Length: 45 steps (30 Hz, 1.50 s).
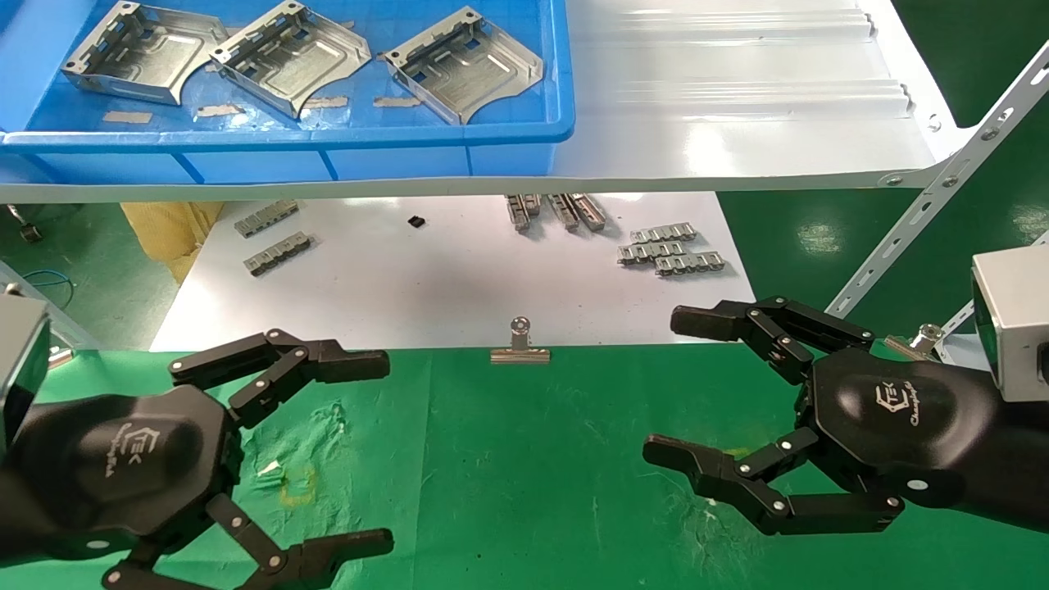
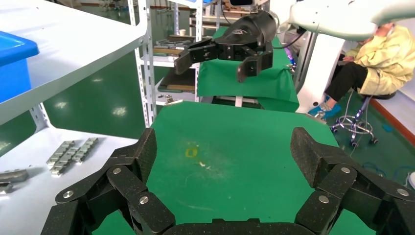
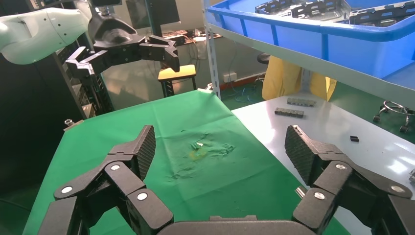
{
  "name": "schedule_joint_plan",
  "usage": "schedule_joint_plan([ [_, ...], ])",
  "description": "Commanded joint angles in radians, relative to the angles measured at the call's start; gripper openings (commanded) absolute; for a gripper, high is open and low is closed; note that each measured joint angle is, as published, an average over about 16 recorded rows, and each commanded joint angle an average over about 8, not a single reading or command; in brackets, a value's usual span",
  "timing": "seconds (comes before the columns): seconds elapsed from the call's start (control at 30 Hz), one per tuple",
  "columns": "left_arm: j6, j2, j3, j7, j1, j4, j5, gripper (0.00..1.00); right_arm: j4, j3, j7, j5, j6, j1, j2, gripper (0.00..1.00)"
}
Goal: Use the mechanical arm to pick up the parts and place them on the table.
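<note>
Silver parts (image 1: 291, 53) seen whole only in head view; both grippers' fingers apart.

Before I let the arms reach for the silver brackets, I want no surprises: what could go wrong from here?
The three silver sheet-metal brackets lie close together in the blue plastic tray on the upper shelf, so an open black gripper, left or right, might nudge a neighbour or catch the tray's raised wall. On the green cloth table, the silver binder clip at the edge could get in the way when placing.
</note>
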Motion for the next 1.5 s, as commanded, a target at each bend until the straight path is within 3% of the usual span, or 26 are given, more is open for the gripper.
schedule_joint_plan([
  [0.03,-0.008,0.002,-0.001,-0.004,-0.001,0.003,-0.001,1.0,0.0,0.0,0.0,0.0,0.0,0.0,0.0,0.0],
  [0.47,-0.281,0.112,0.02,-0.073,-0.178,0.09,0.128,1.0,0.0,0.0,0.0,0.0,0.0,0.0,0.0,0.0],
  [0.7,-0.392,0.19,0.084,-0.115,-0.359,0.239,0.274,1.0,0.0,0.0,0.0,0.0,0.0,0.0,0.0,0.0],
  [0.93,-0.41,0.238,0.178,-0.15,-0.572,0.443,0.453,1.0,0.0,0.0,0.0,0.0,0.0,0.0,0.0,0.0],
  [1.2,-0.385,0.3,0.24,-0.077,-0.775,0.732,0.574,1.0,0.0,0.0,0.0,0.0,0.0,0.0,0.0,0.0],
  [1.43,-0.397,0.357,0.27,0.024,-0.892,0.949,0.635,1.0,0.0,0.0,0.0,0.0,0.0,0.0,0.0,0.0],
  [1.5,-0.41,0.373,0.277,0.052,-0.914,0.996,0.65,0.94,0.0,0.0,0.0,0.0,0.0,0.0,0.0,0.0],
])
